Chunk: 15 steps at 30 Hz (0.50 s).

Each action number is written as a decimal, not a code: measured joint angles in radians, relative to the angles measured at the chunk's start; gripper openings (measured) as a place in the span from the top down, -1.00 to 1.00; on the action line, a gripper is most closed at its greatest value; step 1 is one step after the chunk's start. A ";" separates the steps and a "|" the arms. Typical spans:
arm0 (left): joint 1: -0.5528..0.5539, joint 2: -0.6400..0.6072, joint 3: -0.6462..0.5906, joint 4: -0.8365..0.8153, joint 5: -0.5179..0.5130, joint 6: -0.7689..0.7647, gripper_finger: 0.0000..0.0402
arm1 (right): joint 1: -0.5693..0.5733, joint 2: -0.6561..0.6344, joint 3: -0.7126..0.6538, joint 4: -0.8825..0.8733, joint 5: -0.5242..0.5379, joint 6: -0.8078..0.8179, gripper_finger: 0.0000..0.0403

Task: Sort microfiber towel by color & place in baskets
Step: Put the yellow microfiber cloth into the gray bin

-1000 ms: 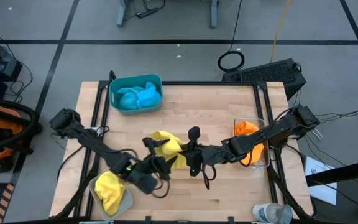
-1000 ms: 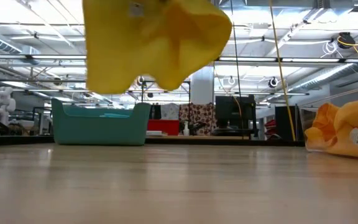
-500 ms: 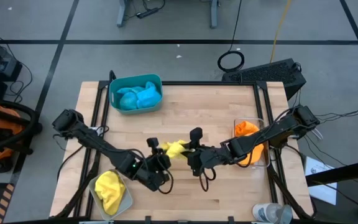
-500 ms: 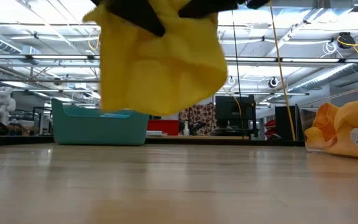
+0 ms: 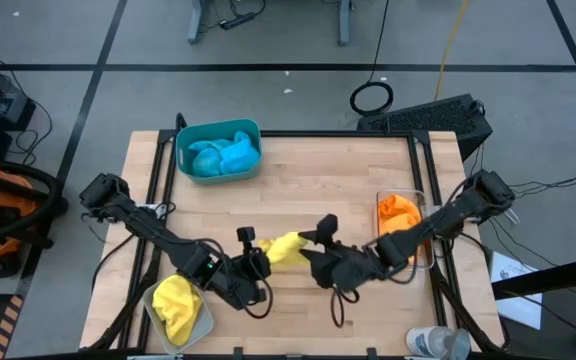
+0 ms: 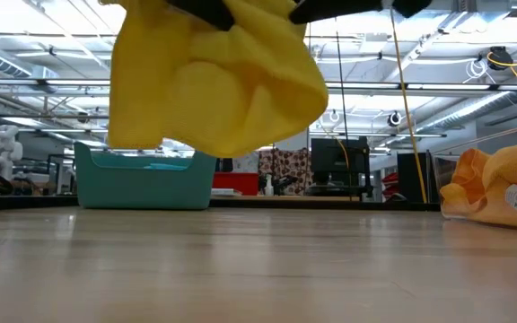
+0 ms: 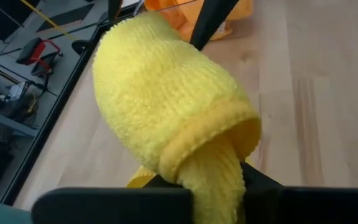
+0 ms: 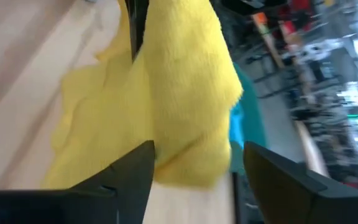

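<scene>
the step in hand looks like a handover of a yellow towel (image 5: 283, 249) in the air, in the lower middle of the high view. the left gripper (image 5: 255, 263) is closed on one end of this towel; in its wrist view the cloth comes out from between the fingers. the right gripper (image 5: 314, 256) is at the other end with its fingers apart, and the towel hangs between them, so i think it is letting go.

the other yellow towel (image 5: 174, 301) lies already in the pale grey basket (image 5: 205, 318) at the lower left. two blue towels (image 5: 224, 155) are in the teal basket (image 5: 184, 133) at the upper left, and orange cloth (image 5: 398, 210) is in the clear basket (image 5: 427, 252) at the right.

the next move, i judge, needs the right gripper to go away fully, then the left arm to carry the towel to the pale grey basket.

one second ago the left gripper was wide open and the right one held the towel; now it is the opposite.
</scene>
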<state>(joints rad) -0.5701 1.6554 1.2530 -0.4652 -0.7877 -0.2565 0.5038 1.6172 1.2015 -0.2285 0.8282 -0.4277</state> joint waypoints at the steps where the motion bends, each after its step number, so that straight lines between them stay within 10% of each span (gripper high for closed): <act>1: 0.000 0.000 0.000 0.000 0.004 0.000 0.93 | 0.020 0.000 0.000 -0.011 0.041 -0.002 -0.19; 6: 0.000 0.000 0.000 -0.005 0.029 -0.010 0.94 | 0.101 0.000 0.000 -0.069 0.155 0.043 -0.21; 15: 0.011 0.000 0.000 -0.005 0.029 -0.051 0.94 | 0.117 0.037 -0.002 0.038 0.060 0.098 -0.08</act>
<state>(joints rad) -0.5593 1.6554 1.2530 -0.4707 -0.7583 -0.3077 0.6205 1.6545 1.1999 -0.1907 0.8883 -0.3298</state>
